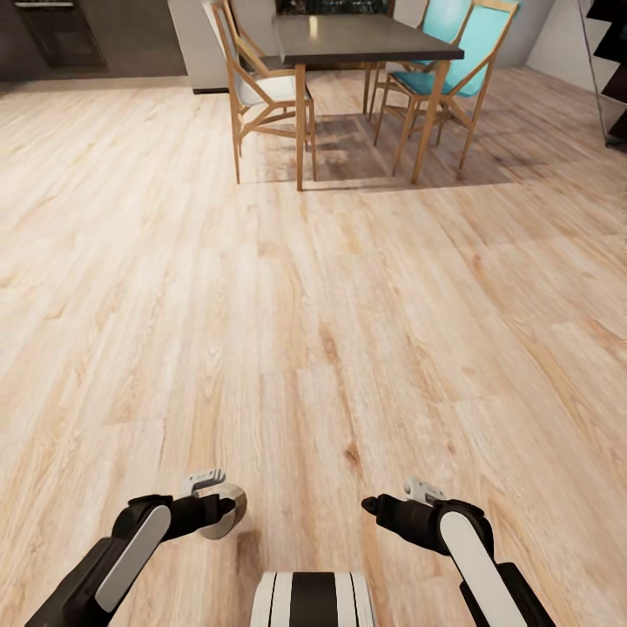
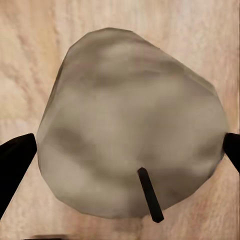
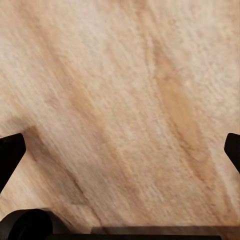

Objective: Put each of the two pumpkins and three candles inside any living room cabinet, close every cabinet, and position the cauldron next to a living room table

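Note:
A pale beige-grey candle with a short dark wick sits between the two black fingertips of my left gripper, which is shut on it. In the head view the candle is a small grey round shape at the tip of the left gripper, low above the wooden floor. My right gripper hangs beside it, and in the right wrist view the gripper is open over bare floorboards. The pumpkins, the cabinet and the cauldron are out of view.
A dark-topped table stands far ahead with a wooden chair at its left and teal-seated chairs at its right. Light wood floor stretches between me and the table. A dark staircase edge shows at the far right.

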